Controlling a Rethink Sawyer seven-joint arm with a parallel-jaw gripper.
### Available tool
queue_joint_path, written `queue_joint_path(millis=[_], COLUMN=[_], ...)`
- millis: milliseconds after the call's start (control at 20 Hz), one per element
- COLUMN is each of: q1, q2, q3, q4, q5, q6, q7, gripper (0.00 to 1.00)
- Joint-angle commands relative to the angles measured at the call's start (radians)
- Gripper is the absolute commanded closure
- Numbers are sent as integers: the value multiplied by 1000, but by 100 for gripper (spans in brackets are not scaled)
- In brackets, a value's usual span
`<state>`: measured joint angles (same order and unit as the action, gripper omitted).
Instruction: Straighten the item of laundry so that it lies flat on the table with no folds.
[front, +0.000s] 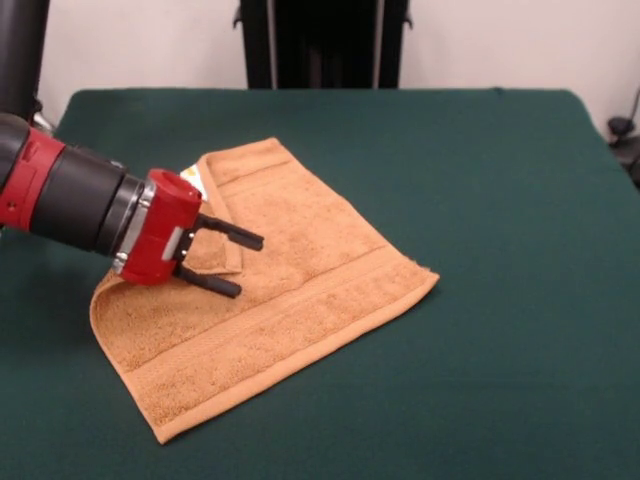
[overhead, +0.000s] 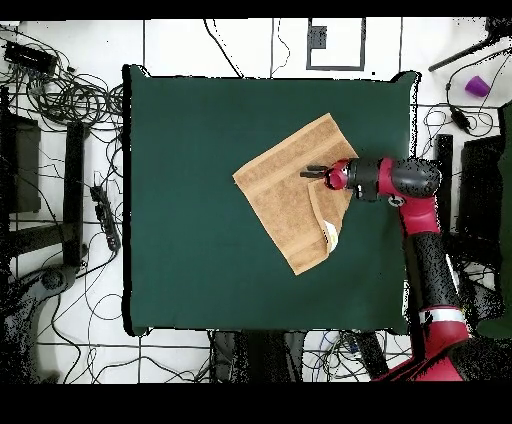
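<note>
Towel (front: 270, 300) lies under the spread, empty hand (front: 242, 264), one corner folded over.

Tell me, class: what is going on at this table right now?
A red and black robot arm is working on an orange-tan towel lying on the green table. Its tool is open, held sideways just over the towel. One corner is folded over onto the towel beside a white label, so it isn't flat yet.

You see looped, matt terry towel (front: 290, 290) with flatter woven bands, smooth matt table (front: 500, 200) cloth, glossy plastic-looking red gripper (front: 240, 263) housing.
</note>
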<state>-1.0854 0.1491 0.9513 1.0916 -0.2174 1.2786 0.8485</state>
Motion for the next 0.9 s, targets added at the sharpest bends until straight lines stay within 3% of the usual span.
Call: queue_joint_path(millis=[50,250,750,900], q1=[24,-9,-63,-90], q2=[-35,-87,-175,-179], q3=[-22,-51,-93,-79], q4=[41,82,68,114], q5=[-26,-44,-108,-128], q6=[93,136,285,246], q7=[-195,-181,-247,-236], gripper=[0,0,0,0])
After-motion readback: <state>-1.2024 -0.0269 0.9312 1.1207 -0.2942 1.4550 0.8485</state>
